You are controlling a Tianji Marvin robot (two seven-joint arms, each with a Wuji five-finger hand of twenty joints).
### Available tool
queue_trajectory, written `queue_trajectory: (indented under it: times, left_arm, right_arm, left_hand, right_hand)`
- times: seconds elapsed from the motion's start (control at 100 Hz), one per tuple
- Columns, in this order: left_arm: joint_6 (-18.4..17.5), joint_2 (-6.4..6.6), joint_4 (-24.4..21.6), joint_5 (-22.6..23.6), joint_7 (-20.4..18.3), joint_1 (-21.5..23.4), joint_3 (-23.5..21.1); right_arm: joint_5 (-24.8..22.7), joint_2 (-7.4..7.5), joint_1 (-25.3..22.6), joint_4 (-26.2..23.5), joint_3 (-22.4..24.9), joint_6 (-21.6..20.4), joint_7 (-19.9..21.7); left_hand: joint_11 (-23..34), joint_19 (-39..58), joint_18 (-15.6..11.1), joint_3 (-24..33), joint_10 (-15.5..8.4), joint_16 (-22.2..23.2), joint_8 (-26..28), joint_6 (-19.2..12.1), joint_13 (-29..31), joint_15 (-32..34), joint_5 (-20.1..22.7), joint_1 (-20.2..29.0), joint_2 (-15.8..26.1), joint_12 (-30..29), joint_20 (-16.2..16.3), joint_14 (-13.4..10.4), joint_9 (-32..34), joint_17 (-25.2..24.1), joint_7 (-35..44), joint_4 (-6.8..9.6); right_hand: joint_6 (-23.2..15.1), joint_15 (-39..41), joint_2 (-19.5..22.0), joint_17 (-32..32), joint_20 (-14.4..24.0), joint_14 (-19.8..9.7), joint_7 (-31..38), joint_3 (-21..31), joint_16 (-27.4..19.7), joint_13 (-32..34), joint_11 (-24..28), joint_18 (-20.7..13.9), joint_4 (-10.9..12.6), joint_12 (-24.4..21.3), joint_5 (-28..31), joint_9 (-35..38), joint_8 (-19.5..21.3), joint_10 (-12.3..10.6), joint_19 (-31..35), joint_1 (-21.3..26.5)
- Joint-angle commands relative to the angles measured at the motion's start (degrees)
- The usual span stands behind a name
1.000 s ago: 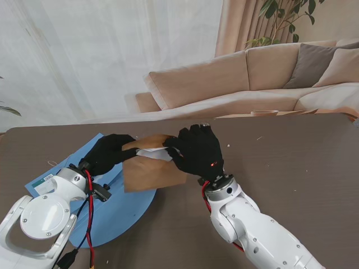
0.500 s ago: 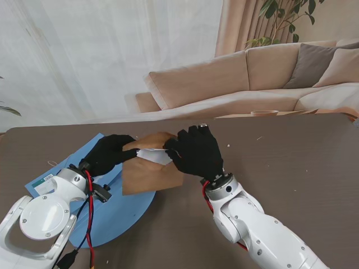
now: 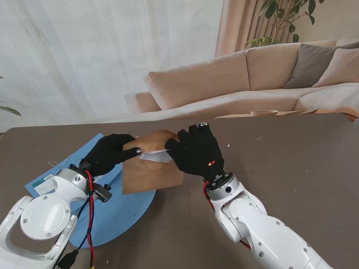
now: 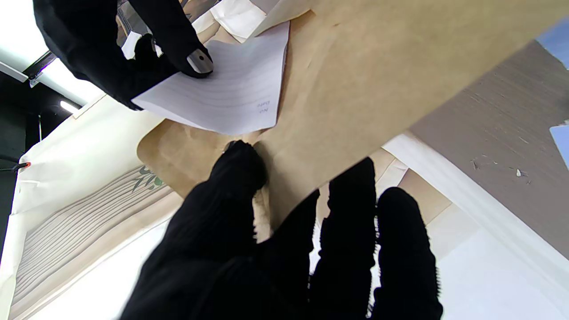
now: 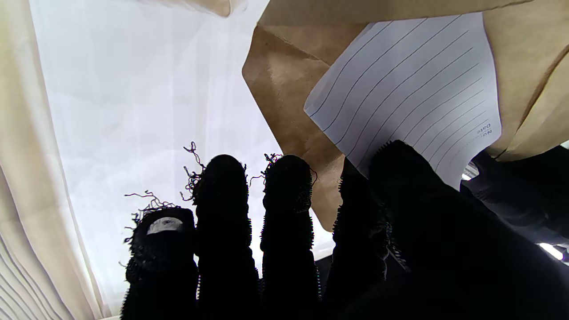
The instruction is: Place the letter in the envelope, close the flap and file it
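Letter (image 3: 156,156) has slid slightly down into envelope (image 3: 151,171) (right hand (image 3: 197,152) pinching).

A living room at home, beige sofa (image 3: 235,84) with cushions (image 3: 311,64) behind the dark wood surface (image 3: 291,151), sheer curtains (image 3: 106,56) over a bright window, leafy houseplant (image 3: 283,19) in the corner

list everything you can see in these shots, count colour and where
envelope: 1, brown, held up over the folder, flap open
letter: 1, white lined sheet, partly in the envelope mouth
folder: 1, blue, flat on the table at my left
table: 1, dark brown
sofa: 1, beige, beyond the table
plant: 1, green, far right
left hand: 1, black glove, gripping the envelope
right hand: 1, black glove, pinching the letter
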Motion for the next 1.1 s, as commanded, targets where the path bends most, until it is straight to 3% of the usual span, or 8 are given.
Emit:
queue_trajectory:
  times: [0.0, 0.55, 0.69, 0.72, 0.8, 0.88, 1.09]
  left_arm:
    - [0.2, -0.38, -0.7, -0.2, -0.7, 0.3, 0.1]
    - [0.7, -0.47, -0.9, -0.7, -0.5, -0.1, 0.7]
    - [0.7, -0.46, -0.8, -0.7, -0.5, -0.2, 0.9]
    - [0.8, -0.45, -0.8, -0.7, -0.5, -0.3, 1.0]
    - [0.8, -0.46, -0.8, -0.7, -0.5, -0.3, 1.2]
    - [0.9, -0.47, -0.8, -0.6, -0.4, -0.3, 1.3]
    - [0.9, -0.53, -0.7, -0.4, -0.1, -0.2, 1.2]
  right_arm:
    - [-0.5, 0.29, -0.1, -0.8, 0.0, 0.1, 1.7]
    - [-1.9, 0.93, 1.3, -0.5, -1.7, -0.8, 4.9]
    - [-2.1, 1.07, 1.5, -0.8, -1.9, -1.3, 6.1]
    - [-2.0, 1.06, 1.6, -0.7, -2.0, -1.4, 6.2]
    - [-1.8, 0.97, 1.8, -0.4, -2.2, -1.5, 5.7]
    - [-1.5, 0.89, 1.8, -0.4, -2.2, -1.4, 5.5]
    - [1.5, 0.14, 0.8, -0.4, -1.3, -3.0, 4.1]
  left_hand:
    - [1.8, 1.6, -0.4, -0.4, -1.7, 1.6, 0.9, 0.7, -0.6, 1.1, -1.2, 3.5, 2.7, 0.9, 1.4, -0.2, -0.9, -0.4, 1.2, 1.07]
    - [1.6, 1.3, -0.5, -0.3, -1.9, 1.7, 1.1, 0.6, -0.9, 0.8, -1.4, 3.5, 2.9, 1.1, 1.5, -0.1, -1.1, -0.6, 1.1, 0.98]
    - [1.6, 1.3, -0.5, -0.3, -1.9, 1.7, 1.1, 0.5, -0.9, 0.7, -1.4, 3.5, 2.9, 1.2, 1.6, -0.1, -1.2, -0.6, 1.1, 0.97]
    - [1.6, 1.2, -0.5, -0.3, -1.9, 1.7, 1.2, 0.5, -0.9, 0.7, -1.4, 3.5, 2.9, 1.2, 1.6, -0.2, -1.1, -0.6, 1.1, 0.97]
    - [1.6, 1.2, -0.6, -0.3, -1.9, 1.7, 1.2, 0.5, -0.9, 0.7, -1.4, 3.5, 3.0, 1.2, 1.6, -0.2, -1.1, -0.6, 1.1, 0.96]
    - [1.5, 1.2, -0.5, -0.4, -1.9, 1.7, 1.2, 0.5, -1.0, 0.7, -1.4, 3.5, 2.9, 1.3, 1.6, -0.1, -1.2, -0.7, 1.1, 0.95]
    - [1.5, 1.1, -0.5, -0.3, -1.9, 1.8, 1.2, 0.5, -0.9, 0.7, -1.4, 3.5, 2.9, 1.3, 1.7, -0.2, -1.1, -0.6, 1.1, 0.97]
  right_hand:
    - [-5.7, -0.1, 2.2, -0.5, 1.3, -1.1, 1.0, 0.7, 0.9, -0.7, -0.4, -1.3, -0.4, 0.7, 0.7, -0.2, 1.7, -0.7, 1.9, 2.1]
    - [-4.8, -0.5, 1.7, -0.9, 1.2, -1.3, 0.2, 1.1, 1.0, -1.0, -0.7, -1.6, 0.5, 1.1, 1.1, -0.5, 1.4, -1.3, 1.6, 1.8]
    - [-2.0, -0.5, 1.1, -1.0, 1.2, -1.3, -0.4, 1.8, 1.0, -1.1, -0.8, -1.5, 1.3, 1.3, 1.3, -0.4, -0.6, -1.3, 1.5, 1.9]
    - [-0.4, -0.6, 0.2, -1.0, 1.2, -1.4, 0.7, 2.4, 1.1, -0.9, -0.9, -1.5, 1.8, 1.6, 0.9, -0.2, -3.9, -1.3, 1.5, 1.9]
    - [3.7, -0.7, -4.8, -0.9, 1.2, -1.4, 0.3, 4.6, 1.1, -0.7, -1.0, -1.3, 1.8, 1.9, -1.7, -0.2, -7.8, -1.6, 1.6, 0.3]
    - [6.3, -1.2, -8.3, -1.0, 1.1, -1.7, -0.2, 5.9, 0.9, -1.0, -1.4, -1.8, 1.8, 1.6, -4.4, -1.1, -8.4, -1.8, 1.4, -1.3]
    - [7.8, -2.9, -13.1, -0.8, 0.9, -1.6, -0.4, 9.0, 0.1, -0.8, -5.5, -1.7, 2.0, -1.8, -6.0, -1.3, -7.1, -1.6, 1.5, -2.4]
